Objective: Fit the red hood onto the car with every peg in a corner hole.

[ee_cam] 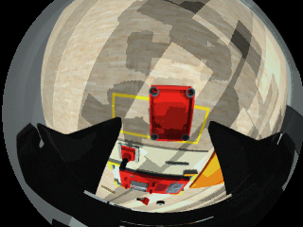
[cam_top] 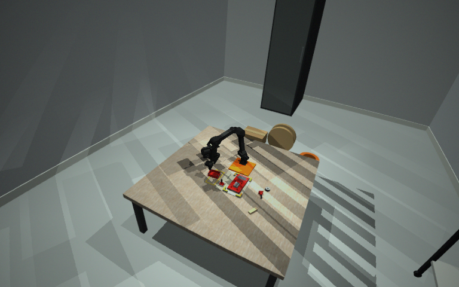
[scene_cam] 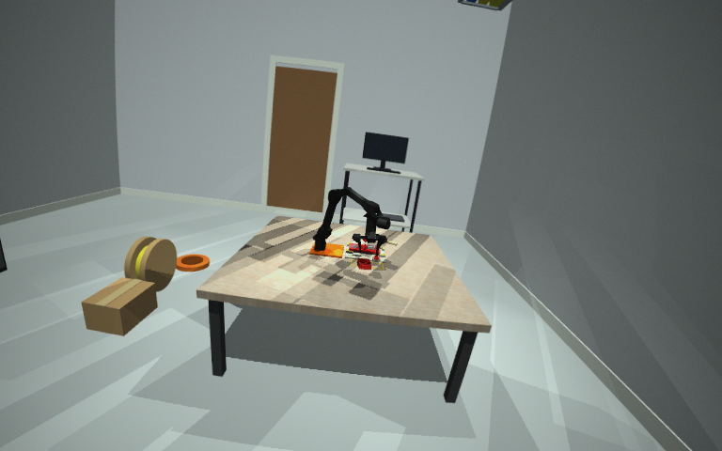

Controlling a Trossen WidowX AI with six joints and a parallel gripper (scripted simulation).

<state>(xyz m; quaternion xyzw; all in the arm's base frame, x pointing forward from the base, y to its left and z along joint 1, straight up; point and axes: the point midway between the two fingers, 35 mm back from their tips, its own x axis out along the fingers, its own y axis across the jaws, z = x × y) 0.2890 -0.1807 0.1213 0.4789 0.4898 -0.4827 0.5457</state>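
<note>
The red hood [cam_top: 213,173] [scene_cam: 364,263] [ee_cam: 170,115] lies on the table across one end of a yellow outline [ee_cam: 130,96]. The wrist view shows a dark ring at each of its corners. My gripper [cam_top: 210,167] [scene_cam: 369,255] [ee_cam: 167,124] is open and empty. It points down above the hood, which appears between the fingertips in the wrist view but is clear of them. The red chassis [cam_top: 241,185] [ee_cam: 155,185] sits in the white jig with yellow corners [cam_top: 238,195], with grey parts on its deck. The pegs are too small to make out.
A small red piece with a black stem [cam_top: 221,183] [ee_cam: 127,153] stands between hood and chassis. The orange base plate [cam_top: 250,168] [ee_cam: 210,175] is beside the jig. Beyond it lie another red piece [cam_top: 260,192], a grey ring [cam_top: 267,189] and a pale block [cam_top: 253,210].
</note>
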